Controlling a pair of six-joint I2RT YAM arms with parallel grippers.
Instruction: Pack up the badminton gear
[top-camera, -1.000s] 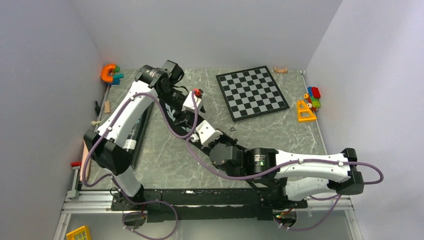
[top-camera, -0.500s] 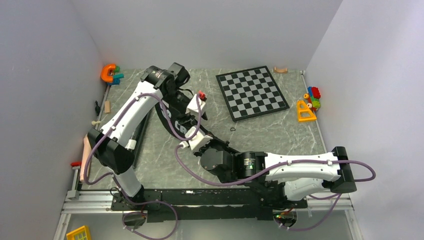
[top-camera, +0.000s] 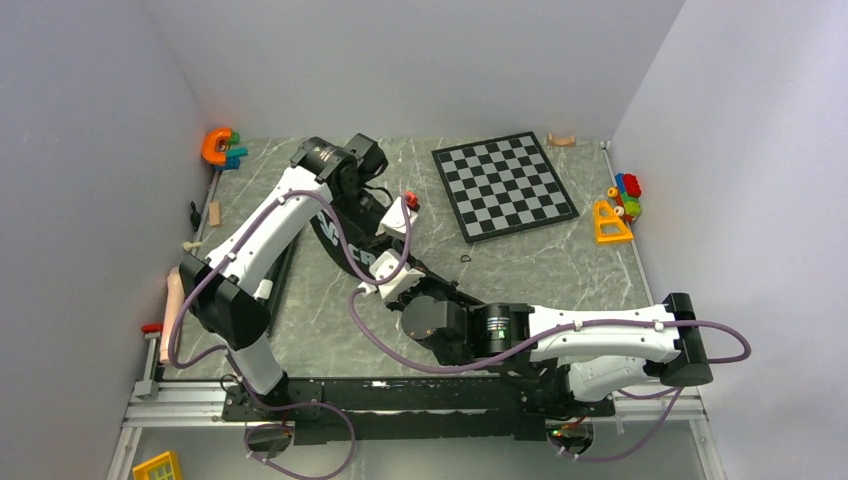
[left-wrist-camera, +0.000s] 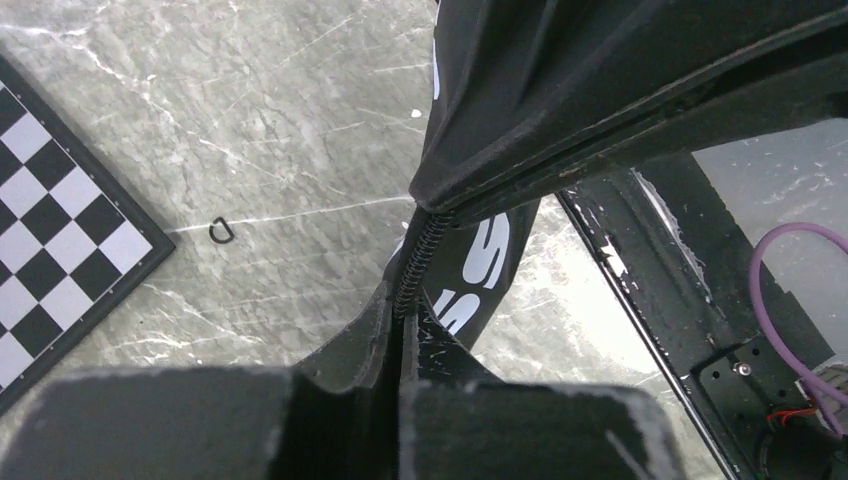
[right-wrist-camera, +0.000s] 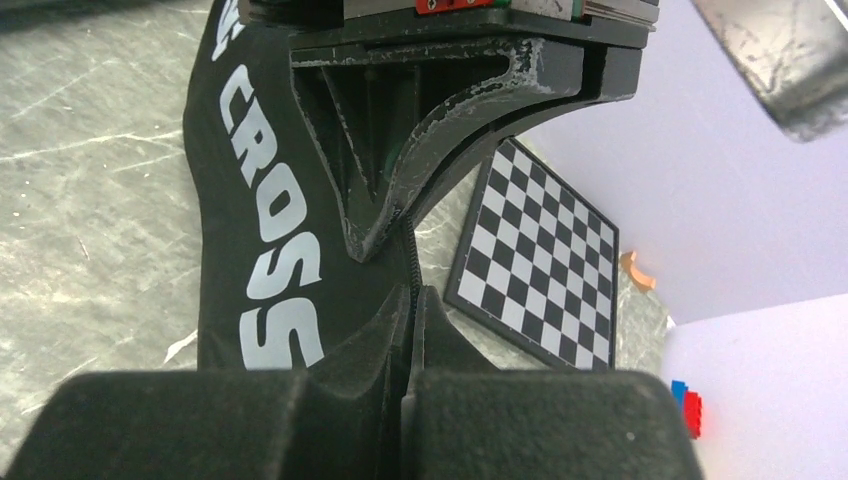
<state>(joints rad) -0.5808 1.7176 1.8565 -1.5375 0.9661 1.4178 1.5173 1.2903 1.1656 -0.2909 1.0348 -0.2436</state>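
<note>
Black CROSSWAY racket bag (right-wrist-camera: 250, 200) is pinched at 2 spots (close together): left gripper (left-wrist-camera: 400, 325) and right gripper (right-wrist-camera: 411, 305) are each squeezed closed on its zipper seam (left-wrist-camera: 422, 248). I'd keep it taut and pull slowly.

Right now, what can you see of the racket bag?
The bag is black and fabric-looking, with white lettering that reads CROSS where visible. It is held up above the table between the two arms. A zipper coil runs along its raised edge. The left gripper and right gripper are both shut on that edge, close together and facing each other. Its contents are hidden.
</note>
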